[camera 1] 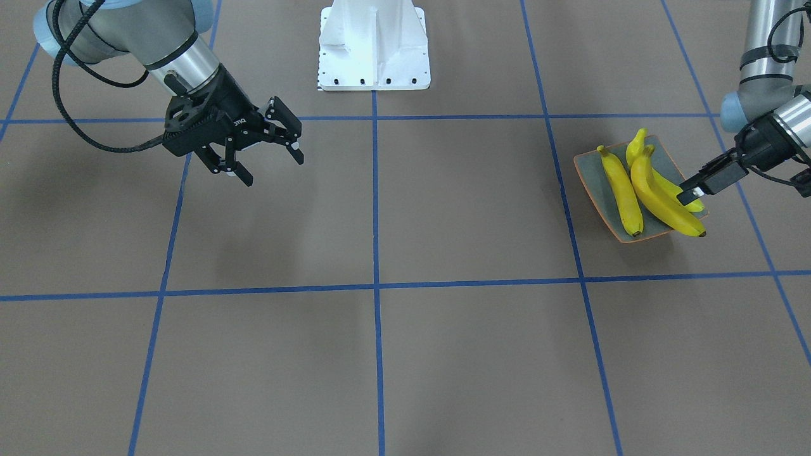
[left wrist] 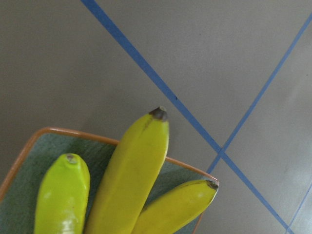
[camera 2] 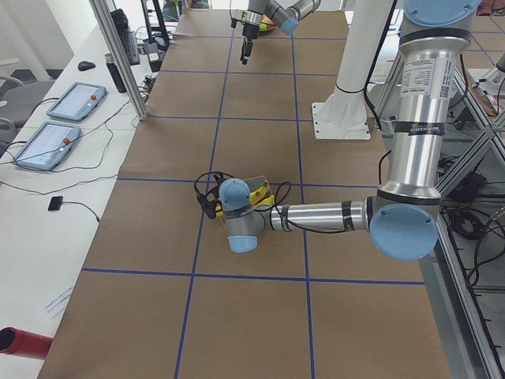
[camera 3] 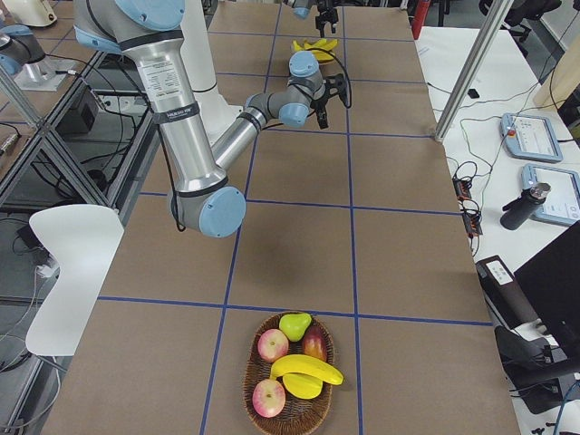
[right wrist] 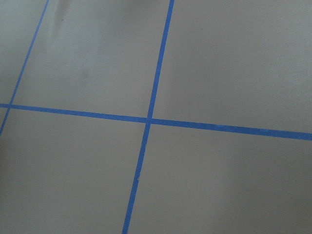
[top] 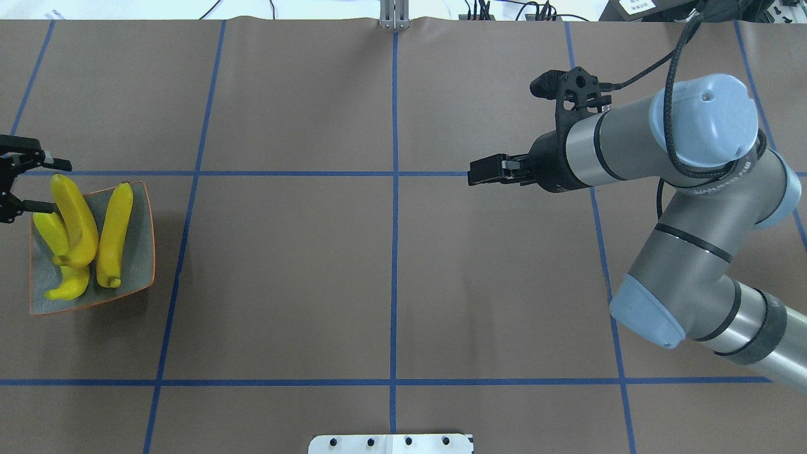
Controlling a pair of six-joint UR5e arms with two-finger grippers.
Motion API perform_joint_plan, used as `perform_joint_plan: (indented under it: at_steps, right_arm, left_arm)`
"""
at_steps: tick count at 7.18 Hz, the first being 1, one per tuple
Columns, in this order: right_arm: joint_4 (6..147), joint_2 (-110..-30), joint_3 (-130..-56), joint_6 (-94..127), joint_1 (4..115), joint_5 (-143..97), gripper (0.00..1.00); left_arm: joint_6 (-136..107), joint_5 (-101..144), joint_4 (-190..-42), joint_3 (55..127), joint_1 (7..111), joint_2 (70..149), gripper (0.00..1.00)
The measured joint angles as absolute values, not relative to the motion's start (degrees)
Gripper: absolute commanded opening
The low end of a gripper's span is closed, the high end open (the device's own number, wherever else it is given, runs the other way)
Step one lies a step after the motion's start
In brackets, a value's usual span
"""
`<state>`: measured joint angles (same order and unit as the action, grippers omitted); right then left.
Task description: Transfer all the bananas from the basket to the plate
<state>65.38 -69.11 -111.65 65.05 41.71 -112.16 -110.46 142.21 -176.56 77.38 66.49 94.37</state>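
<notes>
Three yellow bananas lie side by side on the grey-green plate with the orange rim; they also show in the overhead view and the left wrist view. My left gripper is open and empty at the plate's far end, its jaws held above the bananas. A fourth banana lies in the wicker basket at the table's other end. My right gripper is open and empty, held above bare table far from both.
The basket also holds three apples and a green pear. The robot's white base stands at the middle of the table's edge. Blue tape lines divide the brown table into squares.
</notes>
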Motion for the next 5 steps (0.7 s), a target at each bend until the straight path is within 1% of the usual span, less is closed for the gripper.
perform_joint_plan:
  at_steps: [3, 5]
  right_arm:
    - [66.0, -74.1, -110.2, 63.6, 51.1, -114.4, 1.00]
    - [66.1, -77.3, -106.3, 56.5, 59.8, -119.3, 1.00]
  left_arm:
    - [-97.6, 142.5, -173.5, 78.2, 70.0, 96.6, 0.99]
    - [-86.0, 142.6, -166.9, 78.2, 71.2, 97.2, 0.99]
